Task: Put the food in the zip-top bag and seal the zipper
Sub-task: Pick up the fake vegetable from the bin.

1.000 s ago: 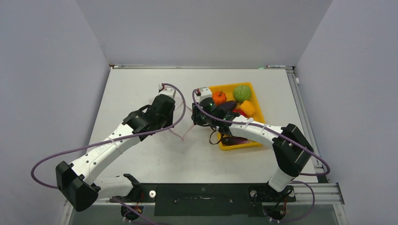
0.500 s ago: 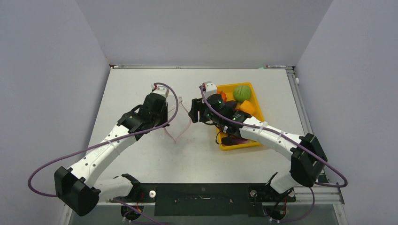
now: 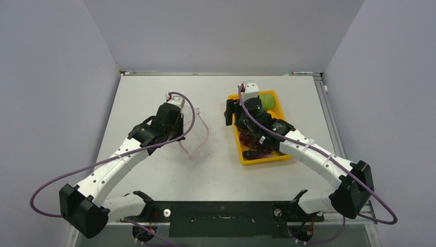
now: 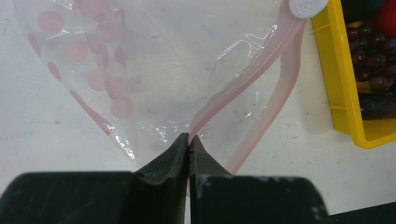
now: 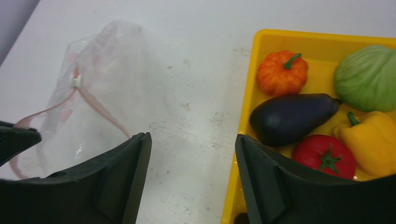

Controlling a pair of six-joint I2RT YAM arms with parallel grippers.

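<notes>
Left gripper [image 4: 189, 141] clamps the pinkish-red zipper strip [image 4: 254, 63] of the clear pink-dotted plastic bag [image 4: 140, 56], likely keeping its mouth raised; right gripper [image 5: 191, 147], jaws wide and empty, hovers beside the yellow rectangular tray [image 5: 261, 35] of toy vegetables [image 5: 289, 116].

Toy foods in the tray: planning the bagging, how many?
7: pumpkin, cabbage, eggplant, tomato, yellow pepper at the far end of the tray; grapes and a dark piece nearer. The right arm may hide more.

Bright, even, diffuse light from above; only faint, soft shadows lie on the table [image 3: 216, 170]. Small glints mark the zip-top bag [image 4: 154, 79]. Wrist views look slightly soft.
</notes>
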